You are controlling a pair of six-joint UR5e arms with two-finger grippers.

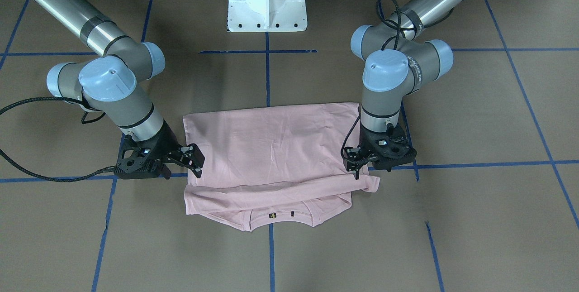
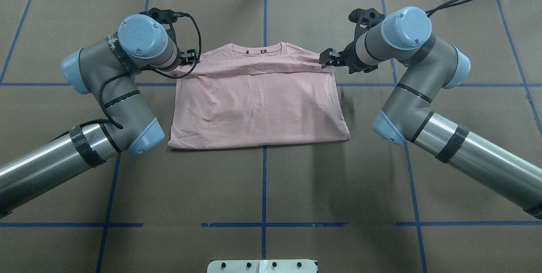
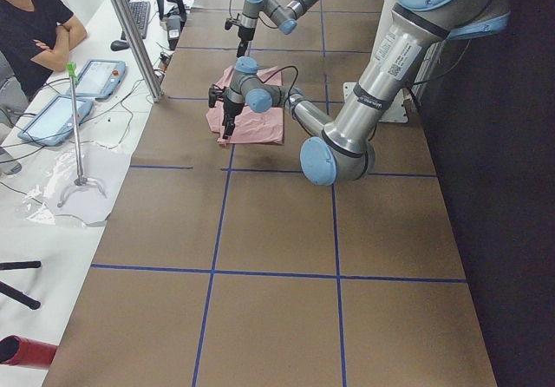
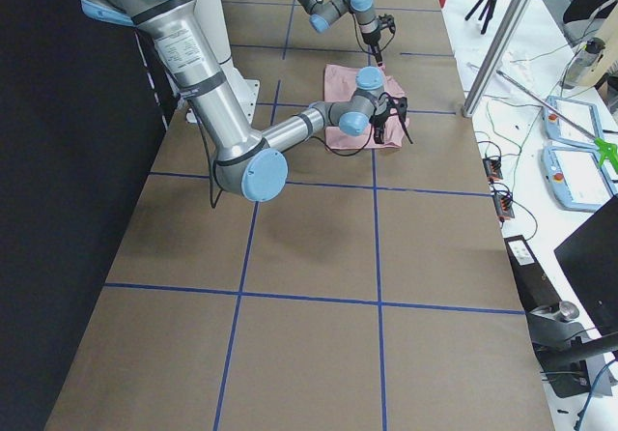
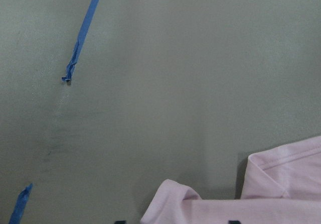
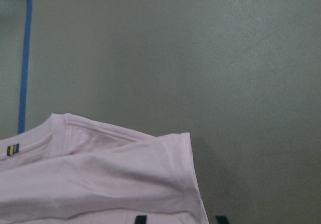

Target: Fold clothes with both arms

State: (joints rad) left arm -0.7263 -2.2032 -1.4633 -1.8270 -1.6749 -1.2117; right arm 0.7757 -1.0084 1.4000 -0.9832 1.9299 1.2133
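Observation:
The pale pink T-shirt point(image 1: 271, 147) lies flat on the brown table point(image 1: 475, 219), plain back up, its lower part folded up over the chest. The collar with a small neck label point(image 2: 263, 51) points away from the robot. The shirt also shows in the overhead point(image 2: 254, 103), left wrist point(image 5: 286, 184) and right wrist point(image 6: 100, 184) views. My left gripper point(image 2: 189, 58) is open, low at the fold edge's end by the sleeve point(image 1: 354, 164). My right gripper point(image 2: 327, 58) is open at the other end point(image 1: 195, 161), with the sleeve edge below its fingertips point(image 6: 141, 219). The print is hidden.
The white pedestal base point(image 1: 267, 2) stands at the robot's side of the table. Blue tape lines point(image 2: 264, 188) grid the table. A person point(image 3: 35, 22) sits at a white side bench with tablets point(image 3: 52, 114) and a metal pole point(image 3: 130, 31).

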